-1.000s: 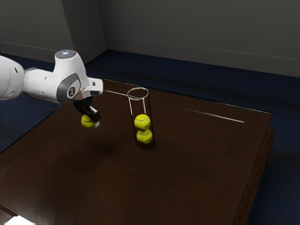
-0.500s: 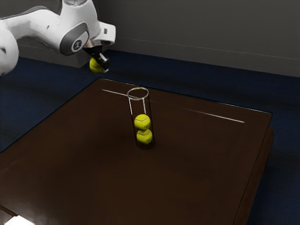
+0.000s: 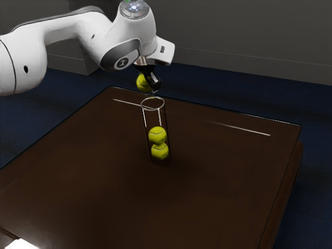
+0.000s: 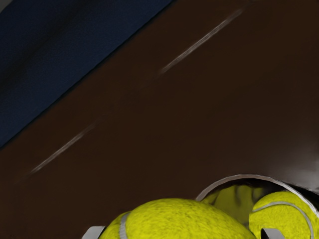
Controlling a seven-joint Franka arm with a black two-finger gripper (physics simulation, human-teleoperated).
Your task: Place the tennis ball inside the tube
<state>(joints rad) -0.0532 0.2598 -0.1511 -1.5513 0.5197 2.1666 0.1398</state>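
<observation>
Tennis ball [image 3: 142, 83] pinched between the pincer's [image 3: 149, 86] two fingers, near and above the clear tube [image 3: 154, 117] holding two stacked balls [image 3: 157, 135].

Well off to one side of the black two-finger tool [image 3: 150, 86], the exterior view slants down across the brown tabletop [image 3: 218, 181]; the wrist view looks downward from close above the tool. Both share the clear, pale-rimmed tube [image 3: 144, 120] below it.

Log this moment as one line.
Gripper: shut on tennis ball | Held ball: higher than tube, outside it | Tube: upright, two other balls inside
</observation>
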